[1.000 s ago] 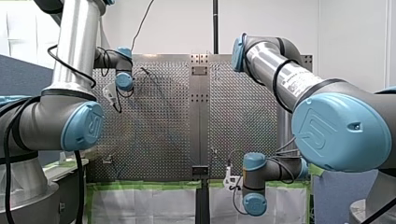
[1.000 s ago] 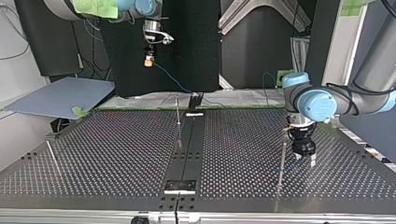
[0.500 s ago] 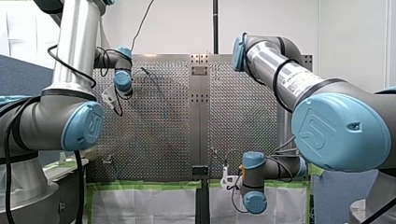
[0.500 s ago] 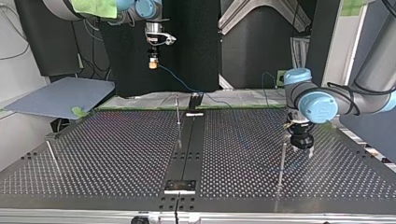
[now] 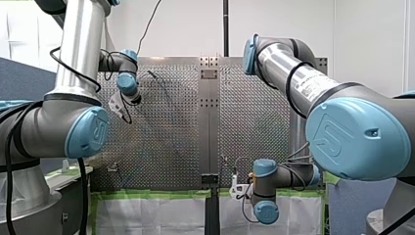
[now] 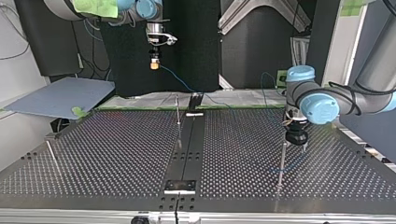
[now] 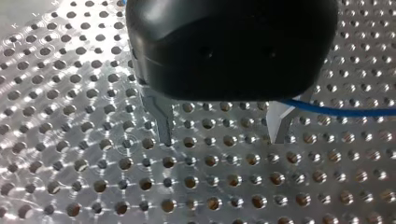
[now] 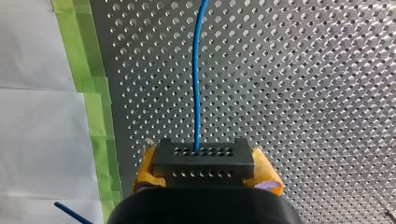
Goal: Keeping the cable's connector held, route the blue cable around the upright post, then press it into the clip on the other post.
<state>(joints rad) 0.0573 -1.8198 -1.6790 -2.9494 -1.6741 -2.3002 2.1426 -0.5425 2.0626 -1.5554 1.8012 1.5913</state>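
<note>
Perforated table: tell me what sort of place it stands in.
Probably a robotics lab test bench: two grey-and-blue jointed robot arms over a perforated metal table with thin upright metal posts and a thin blue cable.

The connector (image 8: 203, 164) sits gripped in my right hand (image 8: 205, 159), and the cable (image 8: 198, 84) runs straight ahead of it over the tabletop (image 8: 303, 93). My left hand (image 7: 222, 134) hangs above the tabletop, with the cable leading away from the outer side of one finger (image 7: 279, 122). An upright post (image 6: 281, 158) stands just beside that hand.
</note>
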